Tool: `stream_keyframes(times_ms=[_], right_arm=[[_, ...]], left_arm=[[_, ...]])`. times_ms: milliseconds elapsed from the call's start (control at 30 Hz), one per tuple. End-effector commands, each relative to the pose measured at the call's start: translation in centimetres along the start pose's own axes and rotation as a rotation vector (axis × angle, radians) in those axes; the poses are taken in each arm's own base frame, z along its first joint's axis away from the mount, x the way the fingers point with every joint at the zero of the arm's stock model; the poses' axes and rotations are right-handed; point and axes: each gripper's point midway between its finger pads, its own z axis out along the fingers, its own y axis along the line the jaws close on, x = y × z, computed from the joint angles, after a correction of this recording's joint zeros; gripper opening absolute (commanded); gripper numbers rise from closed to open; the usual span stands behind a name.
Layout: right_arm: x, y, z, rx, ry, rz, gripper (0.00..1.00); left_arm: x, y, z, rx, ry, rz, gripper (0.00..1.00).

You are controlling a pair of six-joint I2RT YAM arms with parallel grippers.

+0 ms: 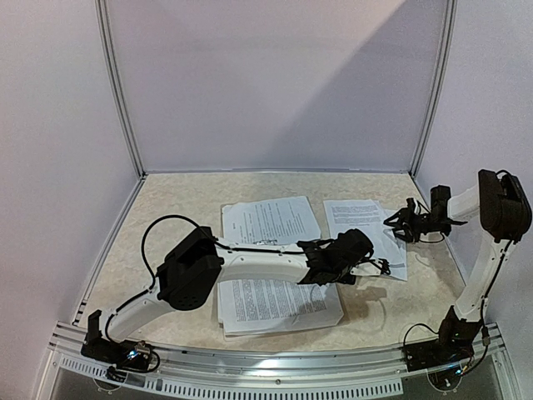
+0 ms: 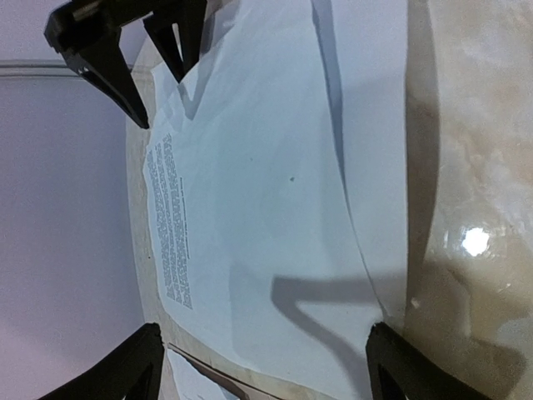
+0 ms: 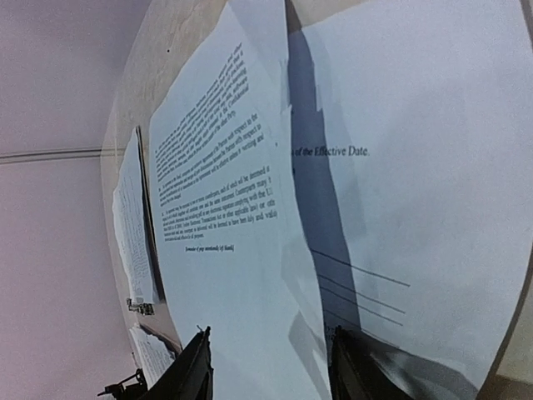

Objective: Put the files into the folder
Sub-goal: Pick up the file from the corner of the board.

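The files (image 1: 271,221) are showing white under dense black text. The table (image 1: 166,217) is showing mottled beige marbling. The walls (image 1: 250,83) are looking pale lilac.

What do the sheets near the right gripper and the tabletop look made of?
Sheets: thin white paper, matte, judging by the printed black text and edges that curl and overlap. Tabletop: hard beige marbled surface with a gloss, possibly laminate or polished stone; a bright light reflects off it.

robot test cell in a lab — plain white panel walls (image 1: 275,83) at 12 o'clock, aluminium mounting rail (image 1: 275,364) at 6 o'clock, beige tabletop (image 1: 158,242).
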Motion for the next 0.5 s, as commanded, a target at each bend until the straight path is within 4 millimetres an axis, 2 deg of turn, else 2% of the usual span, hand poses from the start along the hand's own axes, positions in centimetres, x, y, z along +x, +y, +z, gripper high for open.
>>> stream_keyframes(times_ms=[0,133,267,467], right_arm=[[2.0,1.4,-0.4,-0.055,0.079,0.005,0.48],[2.0,2.3,-0.4,-0.114,0.076,0.000,0.43],[1.7,2.9,-0.3,-0.149,0.080,-0.001,0.31],[1.5,1.1,0.4,-0.065,0.063,-0.007,0.33]], left_arm=[[0.5,-3.7,1.0,0.056,0.028,0.057,0.86],[0.5,-3.8,1.0,0.054,0.030,0.061,0.86],[0.5,-3.9,1.0,0.054,0.031,0.065,0.86],[0.6,-3.9,1.0,0.053,0.034,0.068,0.86]])
